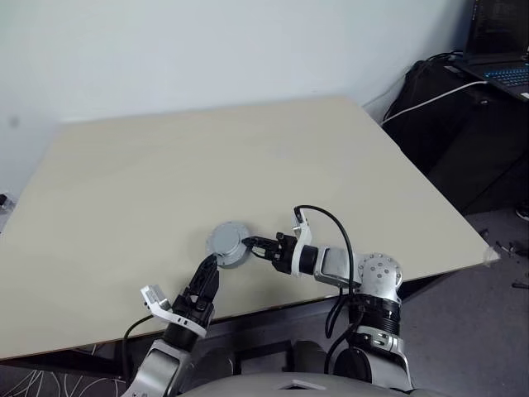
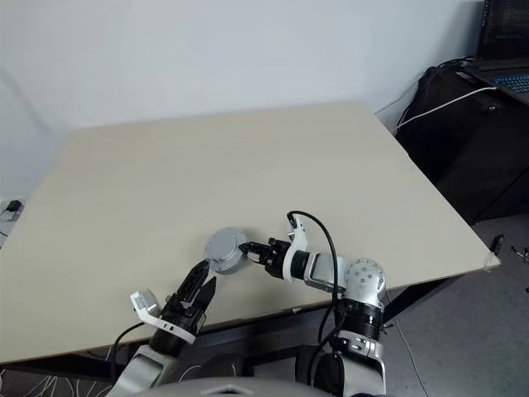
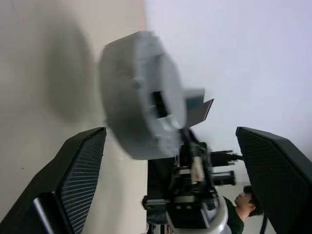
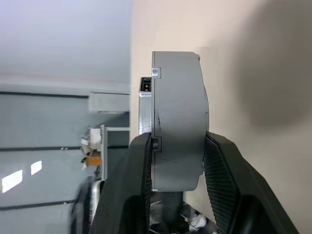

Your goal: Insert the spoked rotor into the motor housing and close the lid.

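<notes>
Two hands are near the grey round motor housing [image 1: 229, 244]: the right hand [image 1: 252, 246] pinches it by its flat faces above the counter [image 1: 248, 165], and the left hand [image 1: 207, 277], wide open and empty just below it, should move in and close on it to take it from the right one.

The motor housing [image 4: 178, 122] is showing a matt grey casing, smooth like moulded plastic or painted metal. The right hand [image 1: 258, 246] is pressing it with black fingers [image 4: 222, 170] bearing finely textured pads, and the surface [image 1: 248, 165] is looking like pale, matt wood laminate.
</notes>
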Robot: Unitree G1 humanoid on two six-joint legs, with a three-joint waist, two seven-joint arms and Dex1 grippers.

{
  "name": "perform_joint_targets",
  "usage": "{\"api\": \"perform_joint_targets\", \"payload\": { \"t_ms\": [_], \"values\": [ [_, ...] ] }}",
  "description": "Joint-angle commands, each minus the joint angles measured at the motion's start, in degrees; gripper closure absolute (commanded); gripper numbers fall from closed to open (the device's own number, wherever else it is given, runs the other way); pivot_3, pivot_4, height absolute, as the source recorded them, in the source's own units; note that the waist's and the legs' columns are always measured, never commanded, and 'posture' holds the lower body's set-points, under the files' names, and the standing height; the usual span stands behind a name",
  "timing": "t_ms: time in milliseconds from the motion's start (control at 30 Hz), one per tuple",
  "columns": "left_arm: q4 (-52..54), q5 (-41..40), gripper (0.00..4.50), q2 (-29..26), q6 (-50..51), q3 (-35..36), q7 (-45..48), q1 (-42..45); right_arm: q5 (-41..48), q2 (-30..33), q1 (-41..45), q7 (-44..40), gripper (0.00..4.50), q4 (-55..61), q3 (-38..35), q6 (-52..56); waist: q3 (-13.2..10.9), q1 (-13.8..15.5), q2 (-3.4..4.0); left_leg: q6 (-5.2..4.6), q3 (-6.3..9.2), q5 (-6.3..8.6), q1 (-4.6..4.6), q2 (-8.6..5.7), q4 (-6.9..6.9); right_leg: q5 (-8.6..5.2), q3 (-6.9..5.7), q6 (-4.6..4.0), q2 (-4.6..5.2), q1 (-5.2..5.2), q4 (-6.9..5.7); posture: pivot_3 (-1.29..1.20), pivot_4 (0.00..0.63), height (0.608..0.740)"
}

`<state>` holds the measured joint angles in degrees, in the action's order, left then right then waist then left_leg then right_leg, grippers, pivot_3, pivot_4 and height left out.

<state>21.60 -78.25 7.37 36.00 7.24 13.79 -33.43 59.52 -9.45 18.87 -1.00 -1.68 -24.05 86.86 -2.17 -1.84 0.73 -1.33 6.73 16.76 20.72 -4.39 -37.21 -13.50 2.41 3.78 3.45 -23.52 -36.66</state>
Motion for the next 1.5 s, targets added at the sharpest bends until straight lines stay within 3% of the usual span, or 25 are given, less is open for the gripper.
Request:
{"api": "perform_joint_targets", "payload": {
  "t_ms": [33, 333, 767, 867, 1033, 1400, 1500],
  "values": [
    [0.33, -2.06, 0.00, 3.76, -1.65, -1.41, -0.07, -2.36, 6.39, -8.36, 1.32, 0.52, 3.28, 2.47, -0.02, -0.21, 0.00, 0.02, 0.00, 0.00, 0.00, 0.00, 0.00, 0.00, 0.00, 0.00, 0.00, 0.00, -0.01, 0.00, 0.00, 0.00, 0.000, 0.740],
    [-0.93, -1.80, 0.00, 3.63, -6.22, -2.32, -0.02, -0.65, 11.86, -6.24, -0.13, 3.69, 3.28, 2.00, 3.29, 1.46, 0.00, 0.07, 0.00, -0.01, -0.03, -0.01, 0.00, 0.00, -0.04, 0.00, 0.01, -0.01, -0.06, 0.02, -0.04, 0.00, 0.000, 0.740],
    [-1.67, -1.93, 0.00, 2.66, -8.94, -3.77, 0.80, 1.42, 12.80, -4.62, -0.83, 5.33, 3.28, 0.87, 5.21, 5.25, 0.02, 0.17, 0.01, -0.04, -0.06, -0.02, -0.01, -0.02, -0.12, 0.01, 0.03, 0.00, -0.20, 0.05, -0.08, 0.00, 0.000, 0.740],
    [-1.99, -1.99, 0.57, 2.40, -9.16, -3.74, 1.14, 1.55, 12.32, -4.52, -0.85, 5.37, 3.28, 0.59, 5.07, 5.60, 0.02, 0.17, 0.01, -0.05, -0.06, -0.02, -0.01, -0.01, -0.15, 0.01, 0.03, 0.00, -0.20, 0.05, -0.10, 0.00, 0.000, 0.740],
    [-2.28, -2.09, 2.20, 2.13, -9.26, -3.91, 1.83, 1.61, 12.47, -4.61, -0.90, 5.65, 3.28, 0.29, 5.00, 5.63, 0.03, 0.14, 0.01, -0.05, -0.08, -0.02, -0.01, -0.02, -0.20, 0.02, 0.04, 0.01, -0.21, 0.07, -0.12, 0.00, 0.000, 0.740],
    [-1.34, -2.49, 2.27, 2.33, -9.76, -4.91, 1.87, 1.10, 7.12, -2.87, -1.57, 6.44, 3.28, 2.91, 7.94, 1.49, 0.04, 0.07, 0.03, -0.08, -0.11, -0.01, -0.02, -0.02, -0.30, 0.03, 0.06, 0.02, -0.22, 0.11, -0.15, 0.00, 0.000, 0.740],
    [-1.06, -2.56, 2.29, 2.48, -10.22, -5.21, 1.84, 0.98, 6.08, -2.37, -1.70, 5.29, 2.27, 2.86, 8.40, 0.64, 0.07, 0.12, 0.05, -0.08, -0.11, -0.01, -0.04, -0.02, -0.33, 0.03, 0.06, 0.02, -0.22, 0.11, -0.15, 0.00, 0.000, 0.740]
  ]
}}
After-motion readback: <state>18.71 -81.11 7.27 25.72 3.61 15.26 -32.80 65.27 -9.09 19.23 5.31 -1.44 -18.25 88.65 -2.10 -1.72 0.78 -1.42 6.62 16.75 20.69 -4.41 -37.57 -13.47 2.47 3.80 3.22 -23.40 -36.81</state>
